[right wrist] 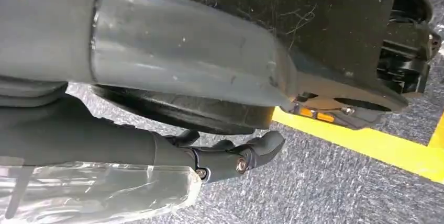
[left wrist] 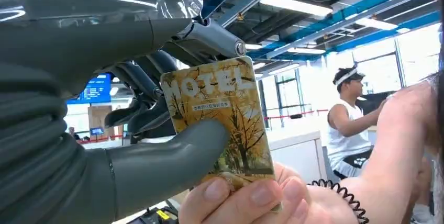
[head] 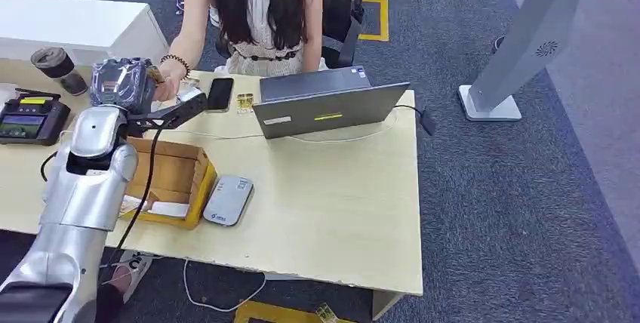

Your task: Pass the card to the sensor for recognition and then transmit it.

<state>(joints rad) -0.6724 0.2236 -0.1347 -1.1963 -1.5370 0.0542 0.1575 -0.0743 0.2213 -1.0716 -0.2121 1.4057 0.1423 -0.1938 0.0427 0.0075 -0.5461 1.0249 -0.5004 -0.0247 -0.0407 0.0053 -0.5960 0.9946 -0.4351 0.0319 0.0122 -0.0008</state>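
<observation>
Pale wooden desk (head: 332,210) across the head view, on dark grey carpet. Silver left arm (head: 83,187) rising from below at the left side and reaching toward the desk's far edge. A person (head: 260,6) seated there, behind an open grey laptop (head: 324,104) — a beaded band on the wrist stretched toward the robot. White stand (head: 521,44) on the carpet, well apart at the right.

Open cardboard box (head: 170,179) on the near left part of the desk, partly hidden by the arm. Just beside it on the right, a flat grey card sensor (head: 228,199). Black terminal (head: 30,119) at the left edge, with a dark-lidded cup (head: 56,66) behind it. Black phone (head: 220,93) near the laptop's left corner.

Left hand (left wrist: 157,145) raised near the far edge, in front of the person — thick grey thumb pressed on the face of the card (left wrist: 220,119), darker fingers curled behind it, pinching it upright. Card printed with autumn trees and the word "MOTEL". Person's hand (left wrist: 251,198) gripping the card's lower edge at the same time, fingertips touching the thumb.

Right hand (right wrist: 230,156) hanging above the carpet and a yellow floor line (right wrist: 366,140), holding nothing; dark fingers held out nearly straight, hand open.
</observation>
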